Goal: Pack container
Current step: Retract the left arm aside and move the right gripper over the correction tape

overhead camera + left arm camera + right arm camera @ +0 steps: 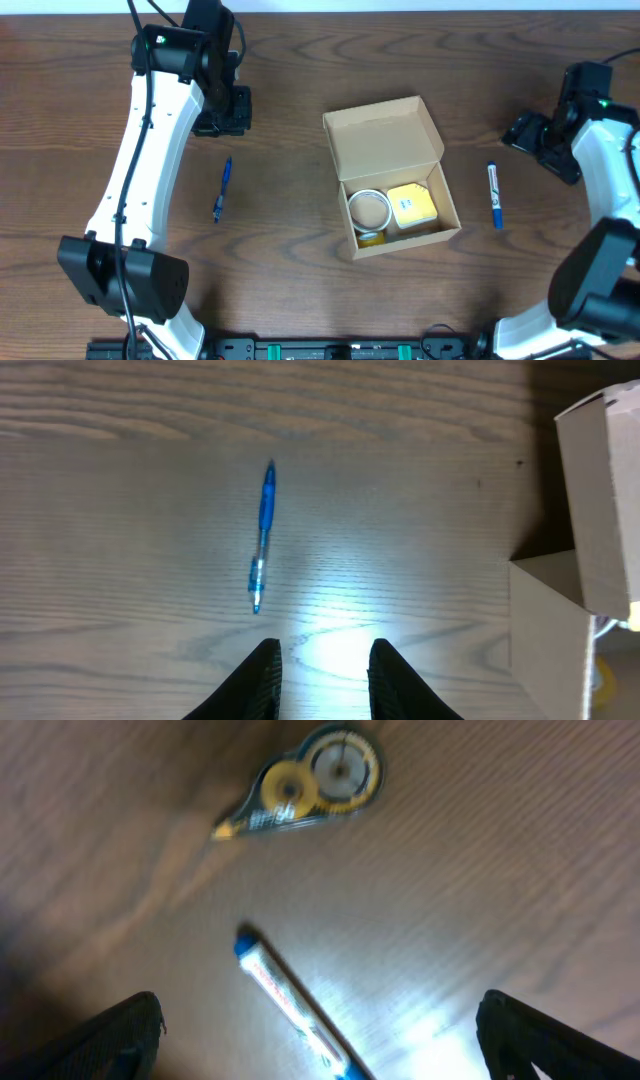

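Overhead view: you see the container [392, 180] with its flap lid open, a tape roll [369, 209] and a yellow block [412, 205] inside. Left of the container lies a blue pen [262, 535], above which your left gripper [322, 660] hangs narrowly parted, holding nothing. Right of the container, your right gripper [320, 1010] stands wide and empty over a marker [280, 985] and a correction-tape dispenser [300, 785].

The left arm [150, 140] and right arm [612, 165] are built of white links and black joints; black cables [128, 215] are routed externally
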### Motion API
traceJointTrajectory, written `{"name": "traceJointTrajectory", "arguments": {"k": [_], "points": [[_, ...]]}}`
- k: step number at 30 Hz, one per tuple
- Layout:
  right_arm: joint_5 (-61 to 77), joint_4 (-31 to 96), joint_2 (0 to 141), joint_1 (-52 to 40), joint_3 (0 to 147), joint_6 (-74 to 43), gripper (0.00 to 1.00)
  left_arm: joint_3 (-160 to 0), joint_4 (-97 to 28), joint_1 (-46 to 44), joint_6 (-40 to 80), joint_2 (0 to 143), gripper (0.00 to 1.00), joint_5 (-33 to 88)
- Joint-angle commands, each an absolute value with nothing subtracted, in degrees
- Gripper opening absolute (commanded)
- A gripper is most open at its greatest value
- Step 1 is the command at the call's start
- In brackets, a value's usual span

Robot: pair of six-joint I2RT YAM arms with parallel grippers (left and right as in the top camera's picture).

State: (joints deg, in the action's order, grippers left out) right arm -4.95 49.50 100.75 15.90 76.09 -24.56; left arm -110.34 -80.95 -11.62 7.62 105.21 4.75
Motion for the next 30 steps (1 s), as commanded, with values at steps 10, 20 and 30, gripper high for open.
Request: {"name": "traceJointTrajectory", "arguments": {"k": [10,20,30], "points": [[-6.83,31.79,105.01,16.53,76.01,-51.33,0.99,-110.3,-81.3,-11.27,11.66,100.27,0.3,10.13],[-2.59,26.87,112.81,16.53,76.03,-56.34,0.99,-110.32,-81.19,-11.29,14.63,96.12,0.33,10.11],[-2.15,24.62,113.62,16.45,76.05,-57.78,0.99,-110.3,-82.56,-11.44,15.94,93.67,0.35,10.09]]}}
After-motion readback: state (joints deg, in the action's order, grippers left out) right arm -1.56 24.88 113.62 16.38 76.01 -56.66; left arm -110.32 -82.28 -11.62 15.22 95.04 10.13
